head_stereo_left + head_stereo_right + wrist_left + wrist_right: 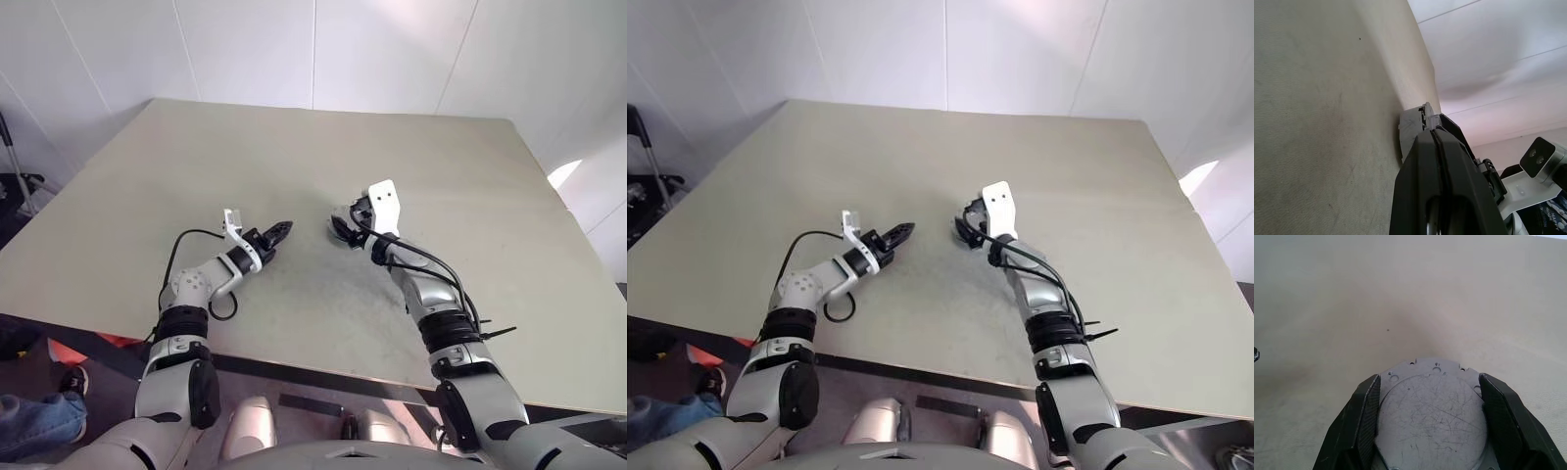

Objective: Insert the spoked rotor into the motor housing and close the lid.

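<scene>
My right gripper (1427, 378) holds a round silver-grey metal disc (1430, 416) with a scratched flat face and small holes near its rim. No copper windings or cut-outs show on it, so I cannot tell whether it is the motor housing or the lid. In the head views the gripper holds it just above the beige table (294, 147), near the middle. My left gripper (281, 229) is shut and empty, pointing at the right gripper (343, 230) across a short gap. The same disc (1409, 128) shows past the left fingertips (1422, 142). The spoked rotor is out of view.
The table's front edge runs close under both forearms. At the lower left, past the table's edge, are a person's leg in jeans (34, 421) and a shoe. A dark stand (20, 186) is by the left wall.
</scene>
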Tool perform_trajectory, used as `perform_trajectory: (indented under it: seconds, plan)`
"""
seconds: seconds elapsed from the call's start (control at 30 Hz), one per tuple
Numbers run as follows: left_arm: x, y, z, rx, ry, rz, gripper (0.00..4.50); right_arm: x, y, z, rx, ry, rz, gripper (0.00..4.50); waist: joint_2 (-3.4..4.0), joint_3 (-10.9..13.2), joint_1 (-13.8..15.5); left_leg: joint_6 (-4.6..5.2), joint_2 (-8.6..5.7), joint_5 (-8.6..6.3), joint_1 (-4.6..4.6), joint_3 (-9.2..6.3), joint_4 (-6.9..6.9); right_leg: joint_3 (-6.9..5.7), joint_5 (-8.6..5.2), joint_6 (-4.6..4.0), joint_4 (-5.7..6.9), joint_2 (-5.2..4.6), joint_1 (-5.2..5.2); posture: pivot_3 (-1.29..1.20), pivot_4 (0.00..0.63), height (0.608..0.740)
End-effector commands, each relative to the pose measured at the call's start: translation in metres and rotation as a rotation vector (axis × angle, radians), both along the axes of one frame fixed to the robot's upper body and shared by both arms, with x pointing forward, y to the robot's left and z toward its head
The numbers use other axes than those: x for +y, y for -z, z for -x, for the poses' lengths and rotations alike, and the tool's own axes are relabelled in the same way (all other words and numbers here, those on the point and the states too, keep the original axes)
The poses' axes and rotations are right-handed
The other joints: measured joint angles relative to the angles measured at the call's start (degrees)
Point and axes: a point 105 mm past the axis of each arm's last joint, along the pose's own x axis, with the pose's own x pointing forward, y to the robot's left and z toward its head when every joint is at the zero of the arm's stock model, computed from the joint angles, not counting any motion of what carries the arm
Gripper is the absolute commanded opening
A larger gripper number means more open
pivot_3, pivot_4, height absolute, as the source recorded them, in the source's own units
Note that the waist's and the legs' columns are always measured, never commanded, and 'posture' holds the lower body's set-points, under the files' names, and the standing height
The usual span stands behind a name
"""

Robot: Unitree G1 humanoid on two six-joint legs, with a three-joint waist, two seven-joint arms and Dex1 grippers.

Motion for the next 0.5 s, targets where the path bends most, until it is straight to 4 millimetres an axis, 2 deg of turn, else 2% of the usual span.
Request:
perform_trajectory:
  seconds: [0.03,0.5]
  plan:
    - [0.0028,-0.0119,-0.0039,-0.047,-0.01,0.003,0.0,-0.0012,-0.0155,-0.0026,-0.067,-0.008,0.007,3.08,0.0,0.0,0.01,0.0,0.0,0.0,0.0,0.0,0.0,0.0,0.0,0.0,0.0,0.0,0.0,0.0,0.0,0.74]
    - [0.0036,-0.0116,-0.0038,-0.045,-0.012,0.003,0.0,-0.0065,-0.0111,-0.0016,-0.053,-0.005,0.022,3.08,-0.01,0.0,0.07,0.04,0.0,0.01,0.01,0.0,0.01,0.0,0.0,0.0,0.0,0.0,0.02,0.0,0.0,0.74]
